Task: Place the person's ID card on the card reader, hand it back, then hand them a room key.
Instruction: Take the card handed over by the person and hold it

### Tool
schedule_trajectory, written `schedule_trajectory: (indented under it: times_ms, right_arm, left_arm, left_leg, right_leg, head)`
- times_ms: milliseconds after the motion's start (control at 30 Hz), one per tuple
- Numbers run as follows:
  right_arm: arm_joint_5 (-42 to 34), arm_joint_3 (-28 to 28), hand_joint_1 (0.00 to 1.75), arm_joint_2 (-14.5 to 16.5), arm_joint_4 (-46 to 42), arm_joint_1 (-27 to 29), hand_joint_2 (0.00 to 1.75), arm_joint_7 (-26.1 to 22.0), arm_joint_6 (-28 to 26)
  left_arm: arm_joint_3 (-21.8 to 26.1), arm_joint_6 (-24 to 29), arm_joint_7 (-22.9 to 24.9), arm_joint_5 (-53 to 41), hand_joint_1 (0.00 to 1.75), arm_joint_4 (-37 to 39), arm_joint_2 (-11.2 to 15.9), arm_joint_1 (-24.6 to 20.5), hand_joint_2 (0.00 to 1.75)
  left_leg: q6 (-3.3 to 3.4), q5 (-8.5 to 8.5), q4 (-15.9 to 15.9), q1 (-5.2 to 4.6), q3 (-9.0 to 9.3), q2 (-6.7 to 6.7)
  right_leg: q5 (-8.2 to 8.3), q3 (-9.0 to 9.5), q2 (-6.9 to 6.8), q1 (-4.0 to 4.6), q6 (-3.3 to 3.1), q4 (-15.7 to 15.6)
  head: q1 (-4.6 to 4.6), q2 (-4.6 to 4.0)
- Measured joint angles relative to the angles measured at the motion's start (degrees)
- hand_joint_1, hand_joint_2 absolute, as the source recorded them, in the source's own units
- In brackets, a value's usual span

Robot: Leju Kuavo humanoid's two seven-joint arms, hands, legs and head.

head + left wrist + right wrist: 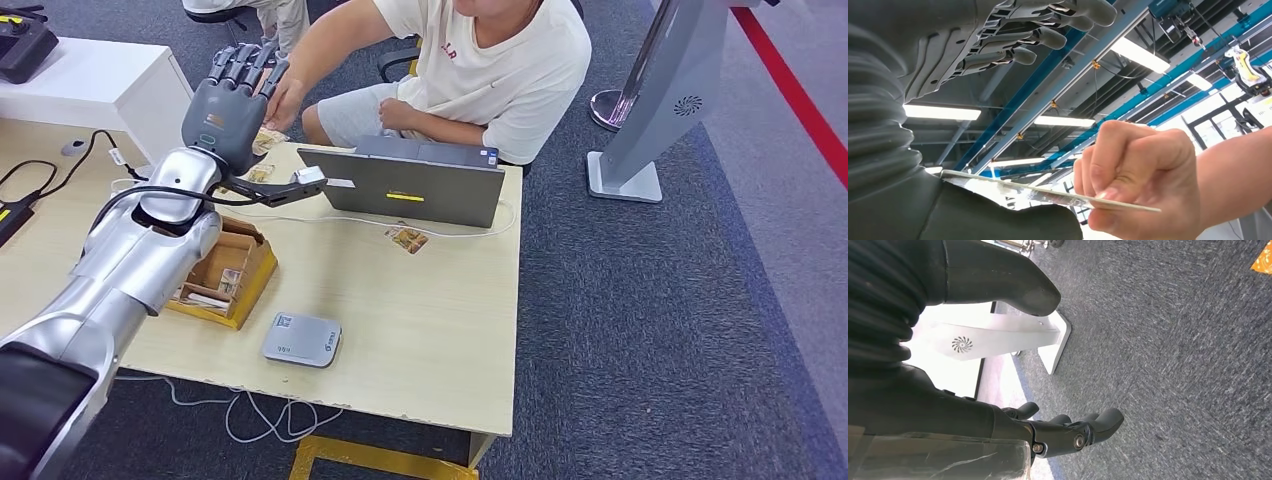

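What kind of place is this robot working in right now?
Probably a mock reception desk in a lab or workshop hall: a light wooden desk with a laptop and grey card reader, a seated person opposite, and exposed ceiling beams overhead.

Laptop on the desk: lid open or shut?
Open. In the head view the laptop has its grey lid standing upright, back toward the camera, and its base edge shows behind it on the person's side. Screen cannot be seen.
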Motion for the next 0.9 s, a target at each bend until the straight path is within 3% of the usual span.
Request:
schedule_trajectory:
  times_ms: [667, 800, 900]
  right_arm:
    - [0.0, 0.14, 0.0, 0.0, 0.07, 0.01, 1.75, -0.02, 0.0]
    - [0.0, 0.21, 0.0, 0.0, 0.07, 0.01, 1.75, -0.01, 0.0]
    - [0.01, 0.25, 0.0, 0.0, 0.07, 0.01, 1.75, -0.06, 0.0]
  left_arm:
    - [-0.02, 0.87, 0.08, -0.14, 0.0, 1.57, -0.2, 0.0, 1.75]
    - [-0.02, 1.04, 0.09, -0.1, 1.75, 1.76, -0.17, -0.01, 1.75]
    - [-0.02, 1.13, 0.01, -0.05, 1.75, 1.79, -0.15, -0.1, 1.75]
  left_leg:
    - [0.0, 0.0, 0.0, 0.0, 0.0, 0.0]
    - [0.0, 0.0, 0.0, 0.0, 0.0, 0.0]
    - [0.0, 0.0, 0.0, -0.01, 0.0, 0.0]
  right_leg:
    - [0.0, 0.01, 0.0, -0.01, 0.0, 0.0]
    - [0.0, 0.01, 0.0, 0.0, 0.0, 0.0]
    - [0.0, 0.01, 0.0, -0.01, 0.0, 0.0]
  head:
    - [0.0, -0.01]
    - [0.01, 0.0]
    - [0.01, 0.0]
